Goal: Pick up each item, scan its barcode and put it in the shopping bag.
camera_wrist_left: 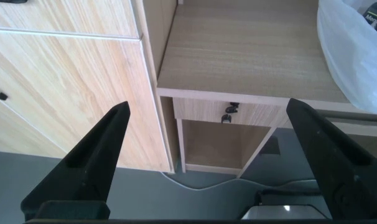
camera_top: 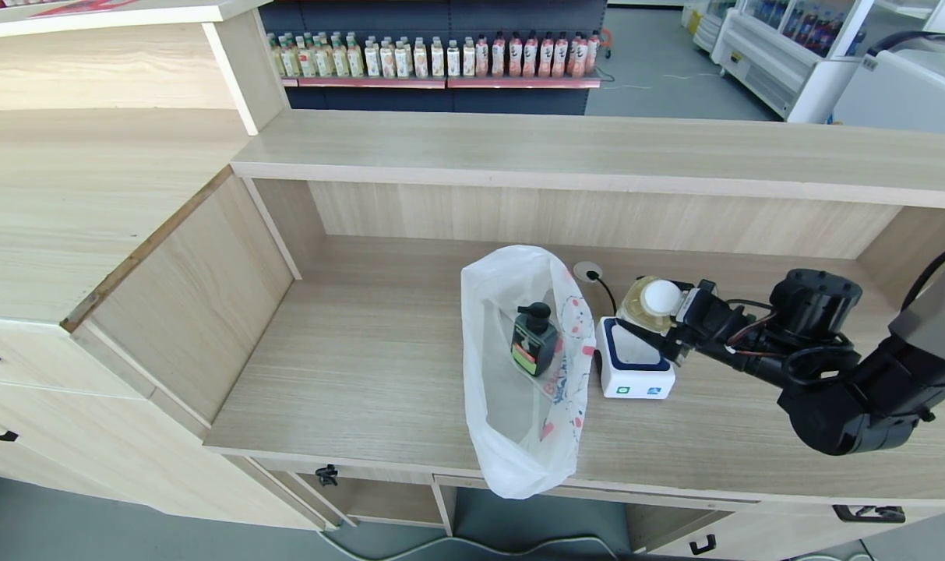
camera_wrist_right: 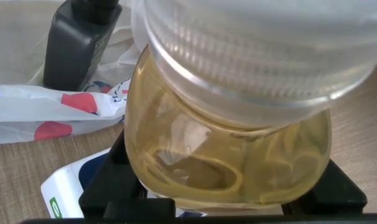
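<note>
The right pincer point(camera_top: 677, 315) clamped a yellowish jar point(camera_top: 650, 305) over the scanner point(camera_top: 636, 372), right of the shopping bag point(camera_top: 519, 440); left pincer point(camera_wrist_left: 208, 107) gaped empty

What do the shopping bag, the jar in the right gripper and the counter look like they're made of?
Bag: likely thin plastic film; translucent white, limp and crumpled. Jar: clear, glossy, yellowish; glass or hard plastic, can't tell which. Its ribbed whitish lid looks plastic. Counter: matte pale wood grain, probably laminate.
</note>
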Controlling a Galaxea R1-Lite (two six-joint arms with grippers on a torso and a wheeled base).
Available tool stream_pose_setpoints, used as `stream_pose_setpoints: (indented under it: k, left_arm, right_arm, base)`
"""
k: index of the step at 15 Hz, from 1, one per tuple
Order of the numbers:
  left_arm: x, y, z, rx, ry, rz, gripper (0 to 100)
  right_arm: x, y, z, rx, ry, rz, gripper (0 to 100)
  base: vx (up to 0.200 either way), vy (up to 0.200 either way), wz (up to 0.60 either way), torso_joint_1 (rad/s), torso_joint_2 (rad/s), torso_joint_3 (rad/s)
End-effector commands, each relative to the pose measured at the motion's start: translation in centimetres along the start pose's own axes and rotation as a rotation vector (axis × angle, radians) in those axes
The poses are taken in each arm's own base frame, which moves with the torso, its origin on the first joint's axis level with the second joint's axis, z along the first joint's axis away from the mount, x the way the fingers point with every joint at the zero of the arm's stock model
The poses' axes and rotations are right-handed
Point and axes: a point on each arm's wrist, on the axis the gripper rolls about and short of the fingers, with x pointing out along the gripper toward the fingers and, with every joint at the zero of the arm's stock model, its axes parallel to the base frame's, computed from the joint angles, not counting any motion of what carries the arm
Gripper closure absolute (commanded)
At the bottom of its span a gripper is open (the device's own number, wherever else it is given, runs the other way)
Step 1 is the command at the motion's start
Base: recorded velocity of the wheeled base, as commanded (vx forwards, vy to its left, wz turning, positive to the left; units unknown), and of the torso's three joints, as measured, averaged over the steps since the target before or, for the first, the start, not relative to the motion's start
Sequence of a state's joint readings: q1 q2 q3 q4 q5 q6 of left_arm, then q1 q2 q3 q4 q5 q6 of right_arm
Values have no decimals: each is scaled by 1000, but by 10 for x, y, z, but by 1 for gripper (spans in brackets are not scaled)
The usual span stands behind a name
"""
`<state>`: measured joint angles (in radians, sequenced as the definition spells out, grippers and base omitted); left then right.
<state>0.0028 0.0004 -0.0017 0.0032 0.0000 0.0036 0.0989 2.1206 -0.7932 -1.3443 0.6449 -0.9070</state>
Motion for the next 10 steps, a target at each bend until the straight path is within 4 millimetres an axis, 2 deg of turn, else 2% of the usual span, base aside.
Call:
stream_pose_setpoints:
  k: [1, 4, 6, 8, 10]
  left_arm:
    - [0, 0, 0, -1, 0, 0, 0]
    - [0, 0, 0, 1, 0, 0, 0]
    - [0, 0, 0, 1, 0, 0, 0]
    - [0, 0, 0, -1, 0, 0, 0]
    - [0, 0, 0, 1, 0, 0, 0]
  right_arm:
    - [1, 3, -2, 8, 7, 7, 100]
    - [0, 1, 0, 3, -3, 7, 100]
    - [-4, -9, 13, 2, -26, -20, 100]
    - [-16, -33, 44, 160, -72, -83, 100]
    - [-35, -53, 75, 419, -67, -196, 100]
  base:
    - [0, 0, 0, 0, 0, 0]
    - [0, 0, 0, 0, 0, 0]
    - [0, 0, 0, 0, 0, 0]
    - [0, 0, 0, 0, 0, 0]
    - [0, 0, 0, 0, 0, 0]
